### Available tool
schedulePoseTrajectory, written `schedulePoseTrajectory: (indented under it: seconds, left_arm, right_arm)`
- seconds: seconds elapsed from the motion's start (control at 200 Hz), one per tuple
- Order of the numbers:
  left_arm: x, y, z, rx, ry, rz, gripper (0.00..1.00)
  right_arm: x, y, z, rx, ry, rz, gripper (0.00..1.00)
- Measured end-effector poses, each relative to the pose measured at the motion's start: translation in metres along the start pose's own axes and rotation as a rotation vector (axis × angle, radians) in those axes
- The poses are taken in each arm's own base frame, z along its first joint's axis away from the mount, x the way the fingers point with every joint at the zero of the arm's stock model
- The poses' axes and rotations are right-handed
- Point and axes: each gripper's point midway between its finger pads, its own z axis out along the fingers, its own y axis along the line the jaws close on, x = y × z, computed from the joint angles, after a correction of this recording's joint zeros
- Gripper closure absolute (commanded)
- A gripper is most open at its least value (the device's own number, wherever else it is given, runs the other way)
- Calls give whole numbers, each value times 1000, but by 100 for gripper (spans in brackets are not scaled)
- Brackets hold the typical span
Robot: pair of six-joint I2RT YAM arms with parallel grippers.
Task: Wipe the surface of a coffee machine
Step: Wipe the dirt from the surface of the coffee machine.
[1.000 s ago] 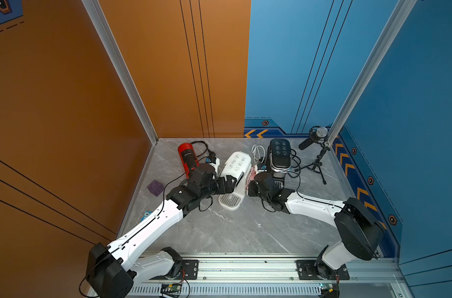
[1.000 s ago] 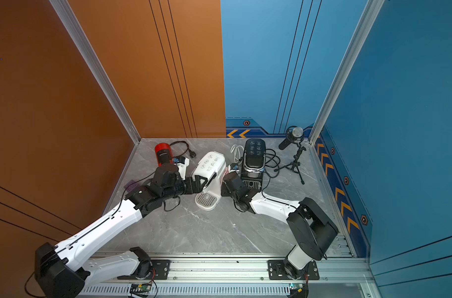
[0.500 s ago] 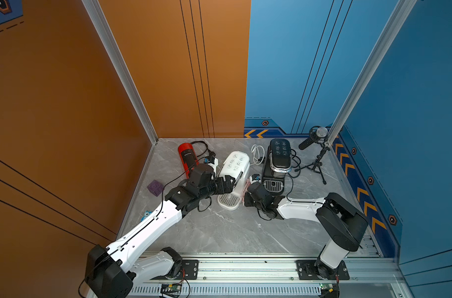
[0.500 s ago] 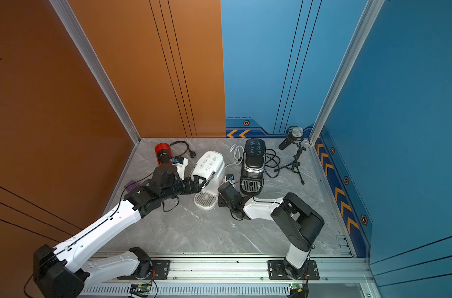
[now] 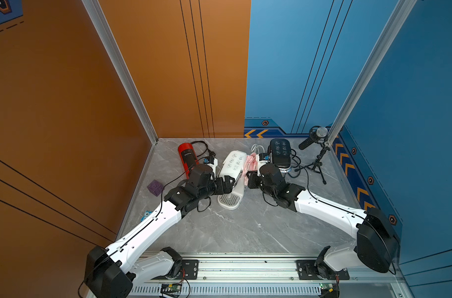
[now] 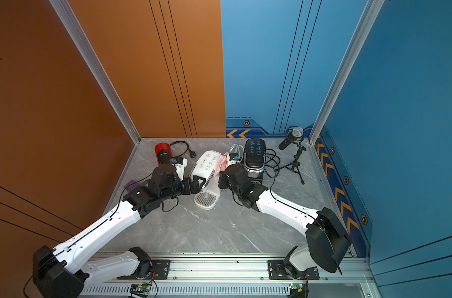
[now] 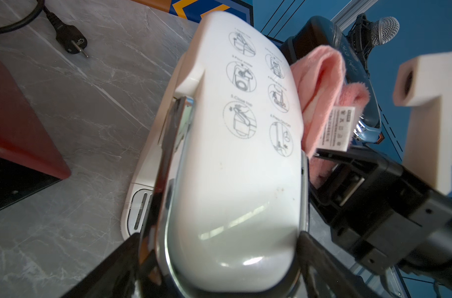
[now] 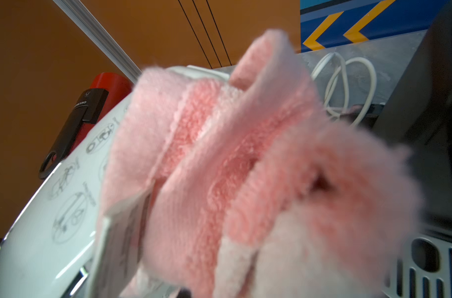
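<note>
Right gripper (image 5: 248,178) clenched on pink cloth (image 5: 251,162); cloth against right flank of white coffee machine (image 5: 234,163), just left of gripper, rear of table (image 5: 245,232). Machine's long axis runs away from robot; wiping stroke likely follows it. Left gripper (image 5: 228,184) spread wide, clamping machine's near end.

Left arm (image 5: 152,224): reaching forward, low.
Left gripper (image 5: 228,183): jaws wide, clasping the white coffee machine (image 5: 234,165).
Right arm (image 5: 328,211): angled inward.
Right gripper (image 5: 248,177): clamped on pink cloth (image 5: 251,162).
</note>
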Motion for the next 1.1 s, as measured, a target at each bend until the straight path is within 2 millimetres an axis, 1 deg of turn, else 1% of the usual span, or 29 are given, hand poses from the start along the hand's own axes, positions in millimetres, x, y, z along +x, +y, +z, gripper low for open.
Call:
schedulePoseTrajectory:
  seconds: [0.085,0.23,0.295,0.37,0.47,0.59,0.661,0.721,0.841,0.896,0.946,1.031,1.101]
  left_arm:
    - [0,0,0,0,0,0,7]
    - [0,1,0,-2,-1,-1,7]
    - [0,1,0,-3,-1,-2,7]
    - [0,1,0,-3,-1,-5,7]
    - [0,1,0,-2,-3,-5,7]
    - [0,1,0,-1,-4,-5,7]
    - [0,1,0,-1,-3,-5,7]
    - [0,1,0,-1,-4,-5,7]
    - [0,1,0,-1,-4,-5,7]
    - [0,1,0,-1,-4,-5,7]
    - [0,1,0,-1,-4,-5,7]
    - [0,3,-1,-3,-6,-7,7]
    - [0,3,-1,-1,-7,-6,7]
  right_arm:
    - [-4,-7,8,16,1,0,100]
    - [6,-22,24,50,33,2,100]
    - [16,-29,34,69,58,1,100]
    - [32,-37,45,90,97,-3,100]
    - [49,-43,54,101,138,-6,100]
    - [66,-45,54,97,164,-4,100]
    - [78,-44,55,95,182,-6,100]
    - [93,-45,57,99,206,-12,100]
    - [131,-48,60,113,273,-35,100]
    - [144,-49,60,121,292,-48,100]
    - [150,-46,58,120,293,-56,100]
    - [154,-41,55,113,285,-61,100]
    - [158,-32,44,88,284,-64,100]
